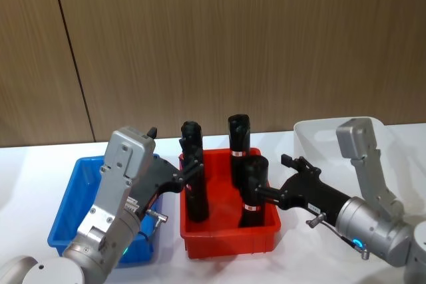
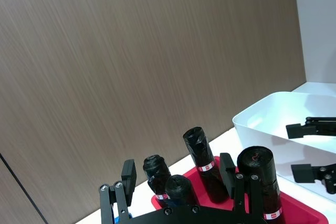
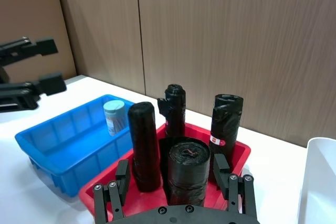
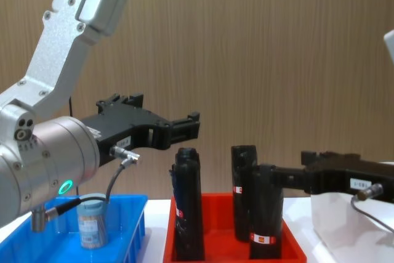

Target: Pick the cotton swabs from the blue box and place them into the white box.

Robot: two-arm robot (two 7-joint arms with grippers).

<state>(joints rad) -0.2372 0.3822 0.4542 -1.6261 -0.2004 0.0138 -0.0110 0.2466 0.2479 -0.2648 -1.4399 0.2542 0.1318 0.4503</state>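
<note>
1. Left tool (image 4: pixel 192 126) hangs with jaws apart and empty; the blue box (image 4: pixel 132 226) sits below it.
2. One tub of cotton swabs (image 4: pixel 92 222) stands inside that box.
3. Right tool (image 3: pixel 177 181), jaws apart, points at the black rolls (image 1: pixel 253 191); the white box (image 1: pixel 313 139) lies behind it.

The left arm (image 1: pixel 123 191) hides much of the blue box (image 1: pixel 73 194).
</note>
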